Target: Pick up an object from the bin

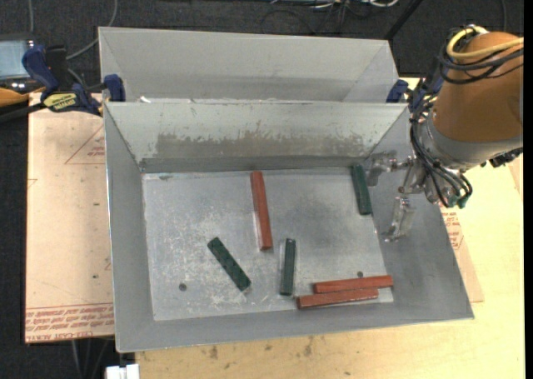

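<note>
**Gripper low by the right wall, a green stick beside it**

The gripper [398, 223] hangs low over the sloping right wall of the bin [125, 202], reaching in from the right. Nothing shows in its grasp, and I cannot tell whether it is spread or pressed together.

The nearest thing is a dark green stick [361, 190], just to its left. It lies flat on the bin floor at the foot of that wall, toward the far right corner. By closeness alone it looks the likeliest pick, though the gripper is beside it, not round it.

The stick's long axis runs near to far, slightly tipped: the far end leans left, the near end right, toward the gripper. It probably rests there because the slope stops it. A grasp would likely have to close across its narrow width, and the wall leaves little room on the right.

The other things lie well apart:
- a red-brown stick [262, 211] in the middle, also running near to far
- a second green stick [287, 266] and a slanted green stick [229, 263] nearer and further left
- a pair of red-brown sticks [350, 286] side by side along the near edge, running left to right
</note>
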Robot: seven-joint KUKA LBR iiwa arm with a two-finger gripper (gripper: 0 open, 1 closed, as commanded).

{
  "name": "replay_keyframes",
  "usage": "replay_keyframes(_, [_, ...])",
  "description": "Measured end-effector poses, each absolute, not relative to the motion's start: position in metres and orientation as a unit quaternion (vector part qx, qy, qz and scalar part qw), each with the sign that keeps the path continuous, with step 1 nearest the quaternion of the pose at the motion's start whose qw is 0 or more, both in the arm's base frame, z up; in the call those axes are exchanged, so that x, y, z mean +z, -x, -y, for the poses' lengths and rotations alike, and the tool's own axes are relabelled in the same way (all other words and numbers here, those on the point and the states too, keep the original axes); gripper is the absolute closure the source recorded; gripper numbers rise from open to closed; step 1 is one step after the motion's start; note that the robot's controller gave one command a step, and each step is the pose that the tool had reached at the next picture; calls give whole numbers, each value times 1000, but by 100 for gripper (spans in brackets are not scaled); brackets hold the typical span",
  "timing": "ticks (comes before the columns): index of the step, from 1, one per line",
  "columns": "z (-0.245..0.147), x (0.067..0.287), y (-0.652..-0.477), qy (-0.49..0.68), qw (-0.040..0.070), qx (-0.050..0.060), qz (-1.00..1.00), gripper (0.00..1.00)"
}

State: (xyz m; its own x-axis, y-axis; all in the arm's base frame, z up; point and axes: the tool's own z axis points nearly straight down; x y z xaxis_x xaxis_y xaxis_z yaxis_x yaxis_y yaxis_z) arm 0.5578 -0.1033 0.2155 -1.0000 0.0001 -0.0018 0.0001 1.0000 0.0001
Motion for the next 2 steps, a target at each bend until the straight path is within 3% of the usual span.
replay_keyframes(1, [47, 154, -485, 305, -1, 2, -952, 0])
replay_keyframes(2, [75, 122, -478, 347, -1, 1, -938, 0])
